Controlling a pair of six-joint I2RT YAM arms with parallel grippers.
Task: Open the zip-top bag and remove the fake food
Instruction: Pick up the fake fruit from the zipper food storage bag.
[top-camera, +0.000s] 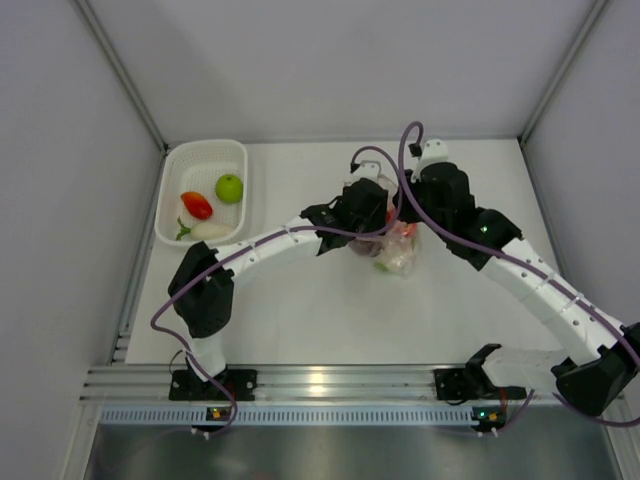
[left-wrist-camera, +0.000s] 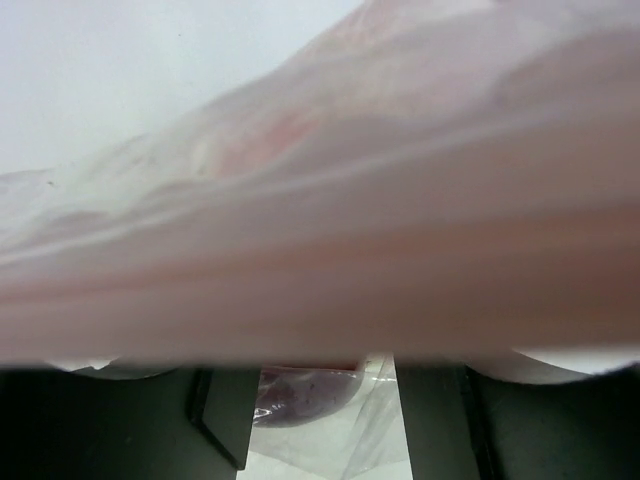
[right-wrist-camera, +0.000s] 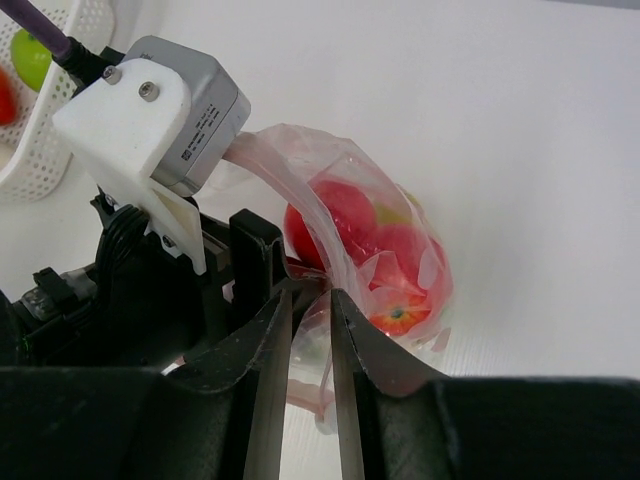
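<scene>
About halfway: some fake food (top-camera: 197, 205) sits in the basket (top-camera: 172, 190), more is still in the bag (right-wrist-camera: 400, 260) on the worktop (top-camera: 300, 320), right fingers (right-wrist-camera: 310, 297) barely apart at its edge, left fingers (left-wrist-camera: 328, 390) can't tell.

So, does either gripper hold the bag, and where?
Right gripper: an edge of the zip-top bag lies between its fingers; a firm pinch cannot be told. Left gripper is partly closed around the bag.

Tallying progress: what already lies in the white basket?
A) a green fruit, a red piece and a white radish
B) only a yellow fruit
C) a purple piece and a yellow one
A: the basket holds a green fruit, a red piece and a white radish.
</scene>
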